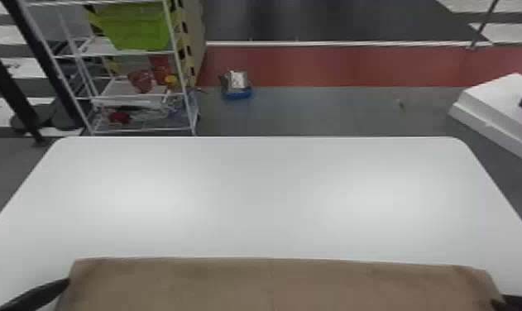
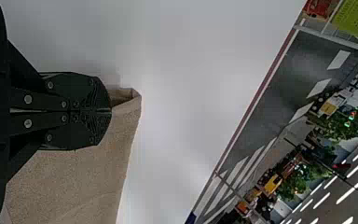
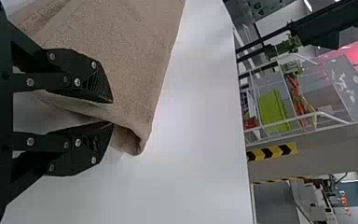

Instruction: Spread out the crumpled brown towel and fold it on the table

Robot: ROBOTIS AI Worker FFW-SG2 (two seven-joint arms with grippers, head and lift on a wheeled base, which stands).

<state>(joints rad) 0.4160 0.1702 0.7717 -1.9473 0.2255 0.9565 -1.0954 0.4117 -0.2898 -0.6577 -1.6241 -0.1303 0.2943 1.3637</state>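
Item: one white tabletop, which we see with rounded far corners. Item: one white wire rack, standing beyond its far left corner. Item: one brown towel, spread broad across the tabletop's near part, its far edge nearly straight. Item: one green crate, on the rack. Item: left gripper, fingers closed on a towel corner. Item: right gripper, at the opposite corner; we note its fingers apart, a towel fold between them.
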